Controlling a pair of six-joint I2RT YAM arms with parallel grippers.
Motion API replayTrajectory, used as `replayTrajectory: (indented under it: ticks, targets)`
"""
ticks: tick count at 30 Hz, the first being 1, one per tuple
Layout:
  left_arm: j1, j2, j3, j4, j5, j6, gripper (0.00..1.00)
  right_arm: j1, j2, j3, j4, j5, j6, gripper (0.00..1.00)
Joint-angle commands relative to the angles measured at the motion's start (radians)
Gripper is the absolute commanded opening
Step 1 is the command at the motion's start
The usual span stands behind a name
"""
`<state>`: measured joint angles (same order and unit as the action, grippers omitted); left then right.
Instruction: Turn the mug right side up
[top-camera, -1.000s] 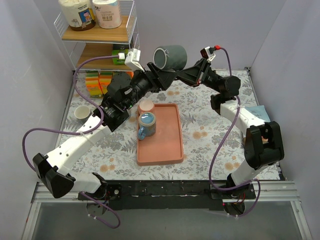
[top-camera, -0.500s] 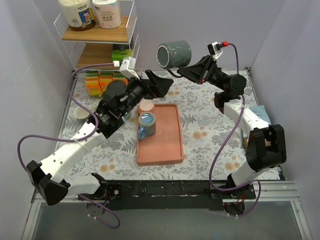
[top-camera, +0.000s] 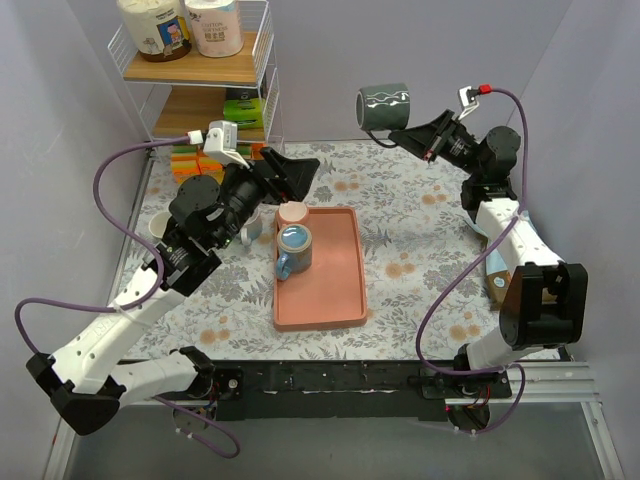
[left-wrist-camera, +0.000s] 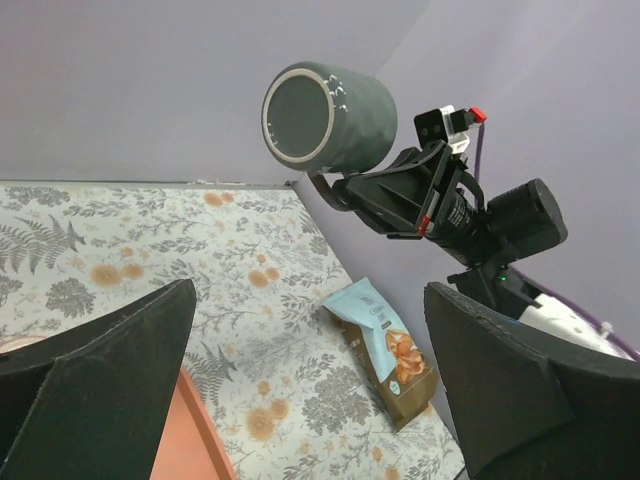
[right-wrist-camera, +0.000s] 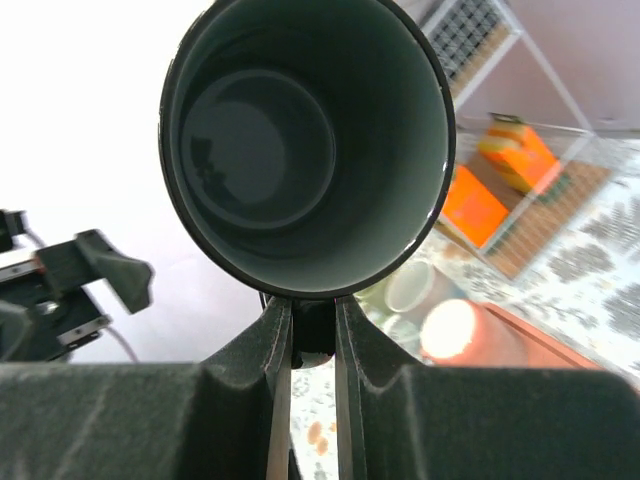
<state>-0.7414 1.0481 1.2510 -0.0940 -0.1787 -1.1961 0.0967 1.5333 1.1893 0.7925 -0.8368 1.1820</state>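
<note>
Spotter: Table (top-camera: 420, 250) first. It sits well below the work, carrying the orange tray (top-camera: 340, 300) between your two arms, with a blue cup (top-camera: 293, 248) standing at the tray's far end. None of that concerns you.

Operator: Where is the mug, then?

Spotter: Your mug (top-camera: 384, 106) is up in the air over the far right part of the table, lying on its side. The right wrist camera looks straight down into its mouth, so the mouth faces back along that arm and the base faces your left arm.

Operator: And the claws?

Spotter: Your right claw (right-wrist-camera: 307, 320) is pinching the mug at its lower edge, fingers nearly together. I cannot tell whether it has the handle or the wall. Your left claw (top-camera: 306, 172) is spread wide and holds nothing. It points toward the mug but is well apart from it.

Operator: Which step am I in?

Spotter: Mid-turn, I judge: the mug is off the table and roughly halfway to upright. Next you need to tilt the right claw downward until the mouth faces up. Then lower the mug onto bare table beside the tray and set the base flat before you let go. The pinch is narrow, so the mug may swing.
</note>
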Motion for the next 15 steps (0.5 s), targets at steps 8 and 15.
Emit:
replayTrajectory:
  ticks: [8, 15]
  targets:
    - [-0.001, 0.038, 0.018, -0.085, -0.042, 0.041, 0.98, -0.077, -0.065, 0.151, -0.616, 0.128, -0.533, 0.01]
    - [-0.001, 0.040, 0.011, -0.093, -0.051, 0.039, 0.98, -0.077, -0.021, 0.225, -0.852, 0.238, -0.690, 0.01]
